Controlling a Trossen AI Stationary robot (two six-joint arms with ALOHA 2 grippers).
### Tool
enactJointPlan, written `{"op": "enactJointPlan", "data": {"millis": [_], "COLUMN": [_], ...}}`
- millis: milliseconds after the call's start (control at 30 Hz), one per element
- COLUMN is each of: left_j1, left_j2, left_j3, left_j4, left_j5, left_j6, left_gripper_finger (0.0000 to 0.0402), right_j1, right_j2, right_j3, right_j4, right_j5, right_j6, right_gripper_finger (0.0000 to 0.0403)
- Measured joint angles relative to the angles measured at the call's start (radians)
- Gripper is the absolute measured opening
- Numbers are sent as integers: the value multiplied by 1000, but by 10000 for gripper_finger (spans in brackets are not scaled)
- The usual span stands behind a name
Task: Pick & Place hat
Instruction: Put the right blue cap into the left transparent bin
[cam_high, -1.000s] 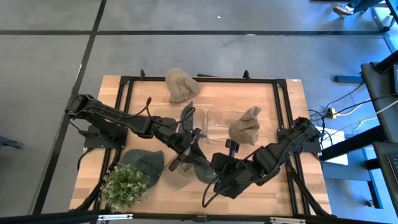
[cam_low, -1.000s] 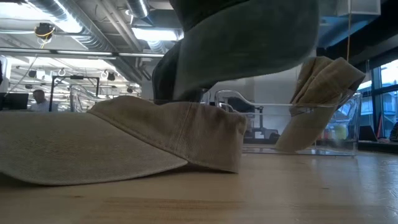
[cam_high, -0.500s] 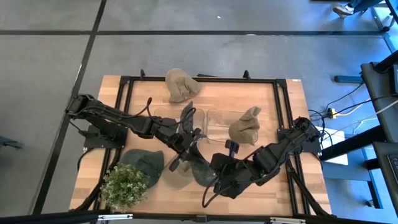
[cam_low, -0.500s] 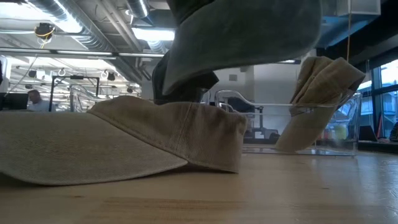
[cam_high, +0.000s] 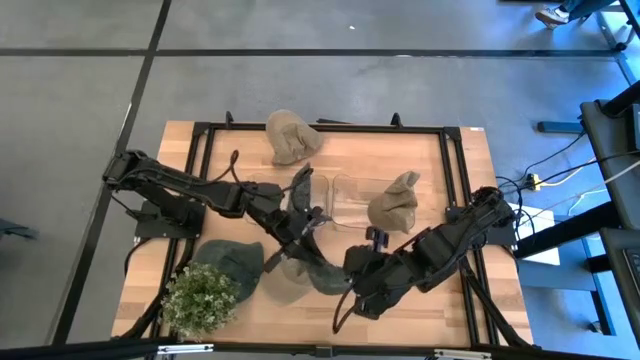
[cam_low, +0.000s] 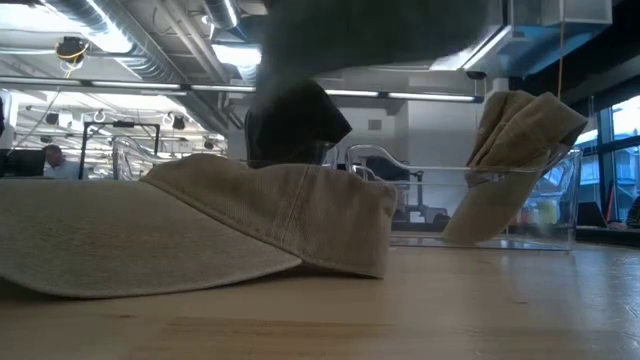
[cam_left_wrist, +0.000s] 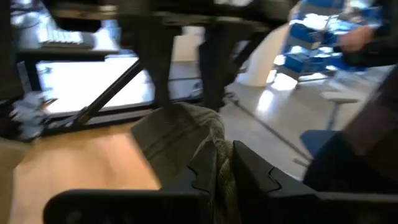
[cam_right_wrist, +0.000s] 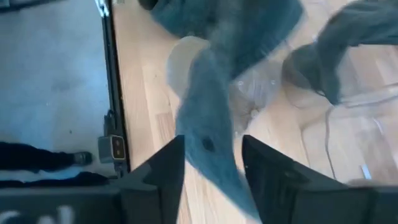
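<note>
High view: left pincer (cam_high: 297, 243) clamps and right pincer (cam_high: 345, 283) lets go of dark grey-green fabric hat (cam_high: 322, 272), hanging between them above wooden desk (cam_high: 450, 315).
Low view: beige cap (cam_low: 190, 225) lies on desk beneath pincers.
Left wrist view: fingers (cam_left_wrist: 205, 171) pinch hat fabric.
Right wrist view: hat between fingers (cam_right_wrist: 163, 171).

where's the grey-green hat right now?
High view: the grey-green fabric hat hangs near the table's front centre, between the left pincer and right pincer, above the pale beige cap.
</note>
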Motion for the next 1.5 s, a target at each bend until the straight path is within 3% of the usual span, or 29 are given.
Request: {"op": "enactJointPlan", "data": {"millis": [100,267,633,833,967,1067,1367,1500], "left_j1": [22,64,188,316,383,412,404,420], "left_j2": [-12,-15,-19,-16,-5,-4,-4,8], "left_j3": [62,228,630,662,662,662,662,662], "left_j4": [-100,-371,-964,-1102,-1147,-1162,-1350,-1456], "left_j5": [65,115,115,141,234,237,241,299], "left_j6": [0,53,392,509,548,588,848,962], "left_gripper_finger": [28,28,28,28,28,28,28,28], "right_j1": [7,49,90,59,6,-36,-165,-218], "right_j2": [-4,-109,-220,-237,-270,-303,-312,-312], "right_j3": [103,11,-55,-56,-57,-57,-57,-57], "right_j4": [-41,-13,-54,-180,-215,-191,-134,-87], "right_j5": [20,74,284,416,314,252,288,290], "right_j6": [-16,-76,-344,-390,-394,-398,-442,-467], "right_gripper_finger": [188,207,217,217,217,217,217,217]}}
